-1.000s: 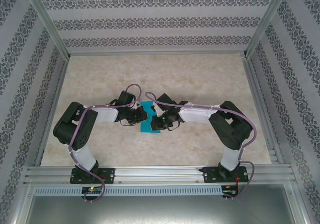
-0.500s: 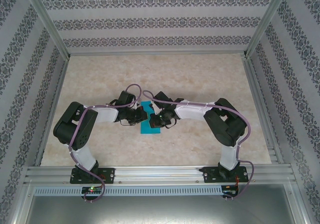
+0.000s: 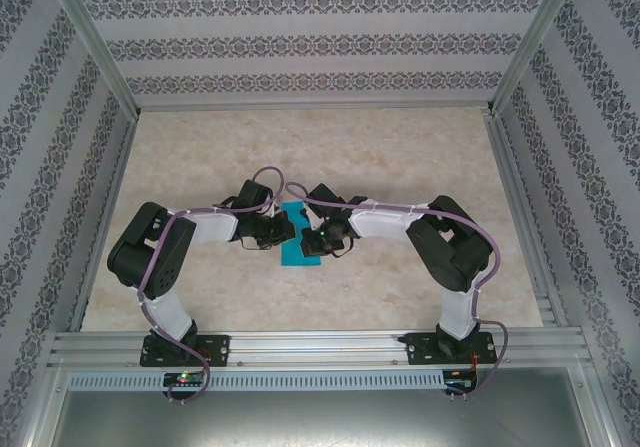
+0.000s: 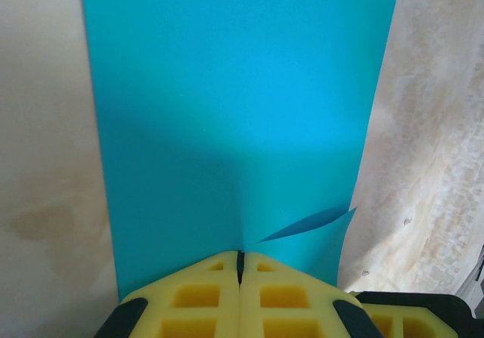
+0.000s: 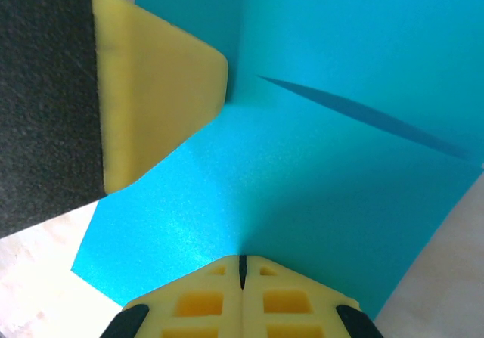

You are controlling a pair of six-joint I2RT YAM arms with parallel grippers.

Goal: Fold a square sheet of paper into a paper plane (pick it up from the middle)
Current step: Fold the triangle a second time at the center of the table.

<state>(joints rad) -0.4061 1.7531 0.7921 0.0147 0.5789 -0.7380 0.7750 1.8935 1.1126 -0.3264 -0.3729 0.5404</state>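
At the centre of the counter [image 3: 330,157], left jaws: yellow foam fingers [image 4: 198,296] pressed together, clamped on the middle of the sheet of paper [image 4: 242,88], with a faint crease running up from their tips. Right jaws: yellow foam fingers [image 5: 283,302] likewise together, on the same sheet, in from its edges. One left pad [image 5: 151,103] shows in the right wrist view, touching the paper at a bend. Sheet: teal-blue, matte, unmarked, bent rather than flat, with a dark sliver of gap where one layer lifts. From above it reads as a narrow strip [image 3: 297,256] between the two facing jaws. Counter: pale mottled surface. Surround: patterned walls [image 3: 320,42], metal rail [image 3: 320,347] at the near edge.
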